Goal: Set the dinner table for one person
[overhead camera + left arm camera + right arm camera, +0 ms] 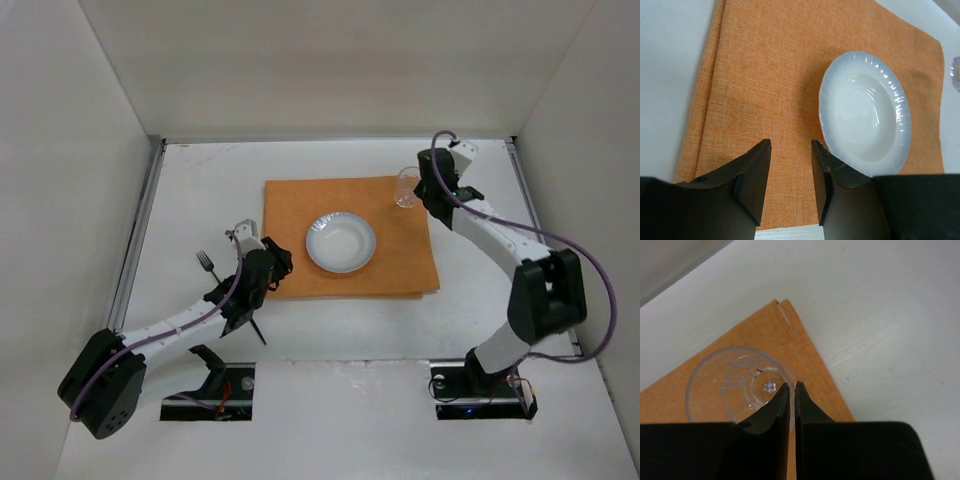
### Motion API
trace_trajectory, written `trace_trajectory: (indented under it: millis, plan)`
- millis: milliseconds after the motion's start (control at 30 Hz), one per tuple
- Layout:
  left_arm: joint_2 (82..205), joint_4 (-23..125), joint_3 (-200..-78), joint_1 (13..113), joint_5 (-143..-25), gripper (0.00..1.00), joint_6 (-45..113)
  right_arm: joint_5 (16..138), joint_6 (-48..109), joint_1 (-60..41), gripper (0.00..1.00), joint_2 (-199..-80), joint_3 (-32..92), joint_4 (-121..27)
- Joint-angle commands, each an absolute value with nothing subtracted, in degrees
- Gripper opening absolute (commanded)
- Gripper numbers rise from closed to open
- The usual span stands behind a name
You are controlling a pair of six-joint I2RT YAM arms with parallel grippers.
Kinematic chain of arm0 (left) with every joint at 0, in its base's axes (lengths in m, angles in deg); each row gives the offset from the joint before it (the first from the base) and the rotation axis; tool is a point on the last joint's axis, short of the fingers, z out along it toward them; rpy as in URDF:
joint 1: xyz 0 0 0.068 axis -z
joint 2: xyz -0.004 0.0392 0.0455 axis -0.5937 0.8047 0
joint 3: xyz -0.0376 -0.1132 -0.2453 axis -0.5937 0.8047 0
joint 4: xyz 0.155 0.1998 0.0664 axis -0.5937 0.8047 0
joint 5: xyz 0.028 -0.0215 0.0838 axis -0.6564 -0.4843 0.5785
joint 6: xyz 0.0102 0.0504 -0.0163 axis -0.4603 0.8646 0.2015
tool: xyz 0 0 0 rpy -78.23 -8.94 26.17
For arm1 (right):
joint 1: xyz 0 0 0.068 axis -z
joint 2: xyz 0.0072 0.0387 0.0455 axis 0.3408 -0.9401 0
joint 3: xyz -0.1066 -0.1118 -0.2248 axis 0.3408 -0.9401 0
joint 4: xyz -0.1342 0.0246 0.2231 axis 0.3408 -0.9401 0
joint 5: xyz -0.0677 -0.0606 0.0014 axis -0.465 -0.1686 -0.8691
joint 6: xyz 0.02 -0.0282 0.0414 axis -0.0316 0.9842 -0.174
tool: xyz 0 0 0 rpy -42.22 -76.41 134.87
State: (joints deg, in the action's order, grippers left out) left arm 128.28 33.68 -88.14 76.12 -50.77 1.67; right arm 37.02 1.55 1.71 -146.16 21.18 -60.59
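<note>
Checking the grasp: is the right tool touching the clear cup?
Touching. The right wrist view shows the right tool pinching the wall of the clear cup, one finger inside, one outside.

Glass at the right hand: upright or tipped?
Upright. The glass is mouth-up at the orange mat's corner; its base shows through the rim.

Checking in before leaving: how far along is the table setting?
Done: white bowl centred on orange placemat. In hand: right gripper grips the clear cup at the mat's far right corner. To do: black fork lies off the mat; left gripper open, empty.
</note>
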Motion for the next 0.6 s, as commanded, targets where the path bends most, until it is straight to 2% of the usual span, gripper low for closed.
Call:
trace_trajectory:
  millis: [0, 233, 567]
  plan:
    - [127.75, 29.7, -87.23, 74.61, -50.12, 0.36, 3.23, 38.82, 4.04, 0.72, 0.06, -153.64, 30.07, -57.18]
    - [128.62, 29.52, -86.97, 73.64, -50.65, 0.36, 2.79, 39.17, 5.19, 0.46, 0.06, -163.59, 38.26, -58.24]
    - [132.49, 28.21, -87.58, 73.46, -51.79, 0.36, 2.26, 37.06, 6.42, 0.46, 0.1, -168.34, 39.67, -57.45]
